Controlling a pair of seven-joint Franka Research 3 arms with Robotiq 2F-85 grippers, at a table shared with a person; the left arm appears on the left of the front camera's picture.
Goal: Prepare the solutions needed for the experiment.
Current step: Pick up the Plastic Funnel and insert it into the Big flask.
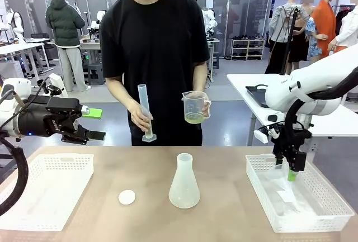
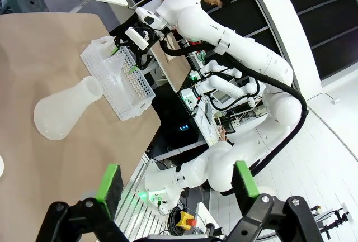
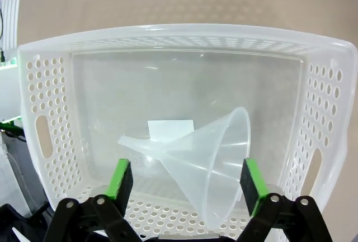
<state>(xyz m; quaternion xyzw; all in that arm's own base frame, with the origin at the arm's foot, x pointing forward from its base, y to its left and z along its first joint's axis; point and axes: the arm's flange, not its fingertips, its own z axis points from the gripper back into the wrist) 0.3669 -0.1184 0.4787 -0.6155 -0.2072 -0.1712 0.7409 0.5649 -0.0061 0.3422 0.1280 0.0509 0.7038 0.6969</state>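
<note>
left gripper (image 1: 94, 124) spread, empty | right gripper (image 3: 185, 178) spread above funnel (image 3: 215, 158) — solution (image 1: 194, 118) in person's beaker (image 1: 196, 103), well apart

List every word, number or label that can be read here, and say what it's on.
No text is legible.
Small dark print on the right arm: too small to read.
Scale marks on the beaker and measuring cylinder: too faint to read.
White slip in the basket: looks blank.
</note>
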